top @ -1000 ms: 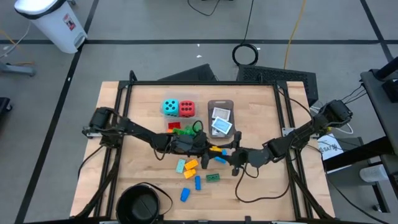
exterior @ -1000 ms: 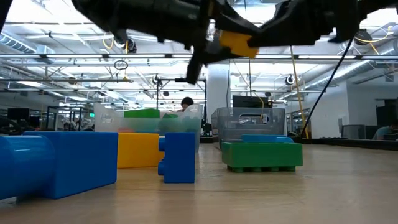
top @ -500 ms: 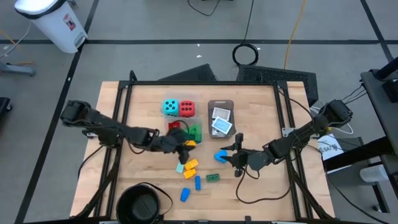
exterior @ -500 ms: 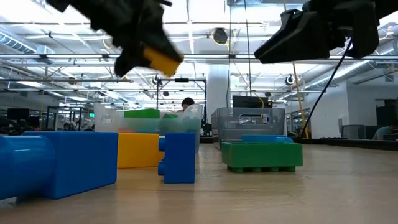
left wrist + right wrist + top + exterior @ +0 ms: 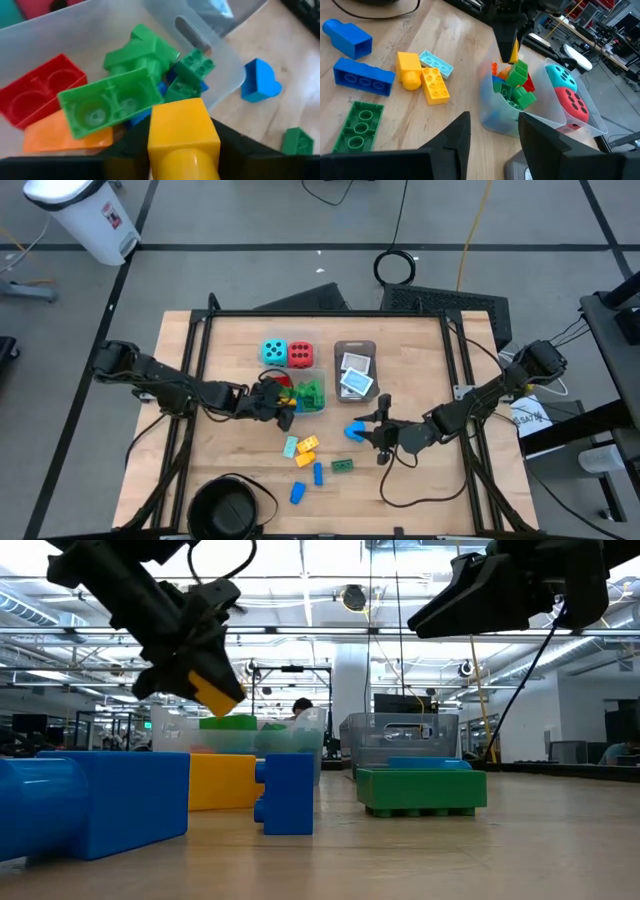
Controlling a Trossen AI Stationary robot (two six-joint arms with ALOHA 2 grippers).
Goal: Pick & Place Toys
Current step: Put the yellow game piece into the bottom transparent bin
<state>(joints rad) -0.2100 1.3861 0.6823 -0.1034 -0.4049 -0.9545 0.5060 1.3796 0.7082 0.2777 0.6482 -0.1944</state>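
Left gripper (image 5: 182, 150) pinches a yellow brick (image 5: 183, 131) above the brick tub (image 5: 300, 394), mid-counter. Right gripper (image 5: 490, 137) hovers nearby, jaws spread, empty.

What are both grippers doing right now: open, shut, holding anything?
Left gripper: shut on the yellow brick, above the clear tub of bricks.
Right gripper: open, holding nothing, raised off the table.

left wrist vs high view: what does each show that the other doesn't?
Left wrist only: the orange brick lying inside the clear tub under the green bricks.
High view only: the black bowl and the right pincer, open beside a blue brick.
Both: the left pincer holding a yellow brick over the tub.
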